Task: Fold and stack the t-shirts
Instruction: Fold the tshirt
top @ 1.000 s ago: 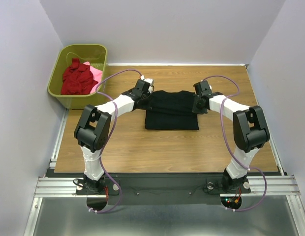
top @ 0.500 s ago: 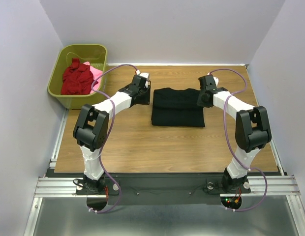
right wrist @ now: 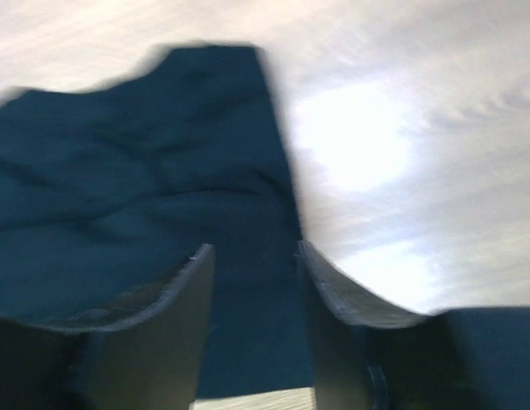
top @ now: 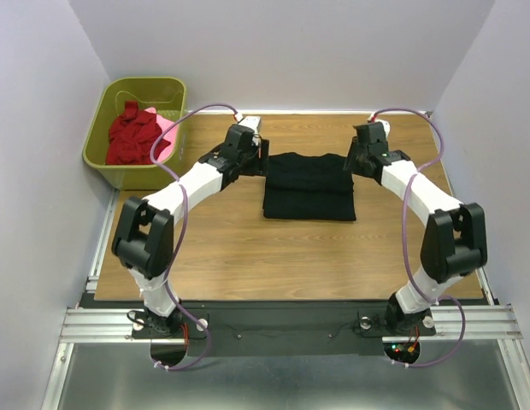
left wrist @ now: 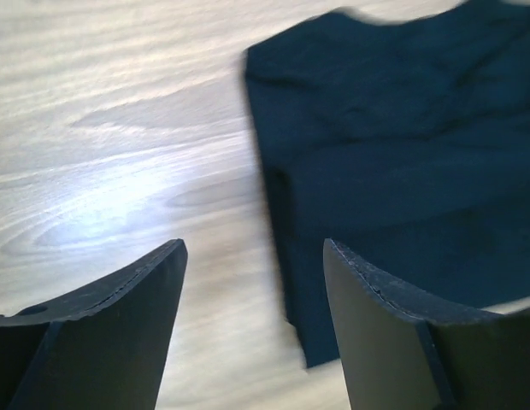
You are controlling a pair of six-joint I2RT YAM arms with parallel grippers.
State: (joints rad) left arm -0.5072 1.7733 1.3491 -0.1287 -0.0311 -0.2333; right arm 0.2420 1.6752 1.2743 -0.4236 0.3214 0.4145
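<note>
A black t-shirt [top: 309, 185] lies folded into a rectangle in the middle of the wooden table [top: 248, 248]. My left gripper [top: 250, 154] hovers just off its far left corner, open, nothing between the fingers; its wrist view shows the shirt's left edge [left wrist: 393, 162] beyond the right finger [left wrist: 376, 316]. My right gripper [top: 357, 161] is above the shirt's far right corner, open and empty, with the black cloth [right wrist: 145, 188] under it. A dark red t-shirt [top: 132, 135] and a pink one [top: 167, 125] lie crumpled in the basket.
The olive-green plastic basket [top: 111, 102] stands off the table's far left corner. Grey walls close in the table at the back and both sides. A metal rail [top: 265, 323] runs along the near edge by the arm bases.
Both grippers have let go of the black shirt and opened, lifting and pulling back toward the far corners. The shirt now lies slightly further right than a second ago.
</note>
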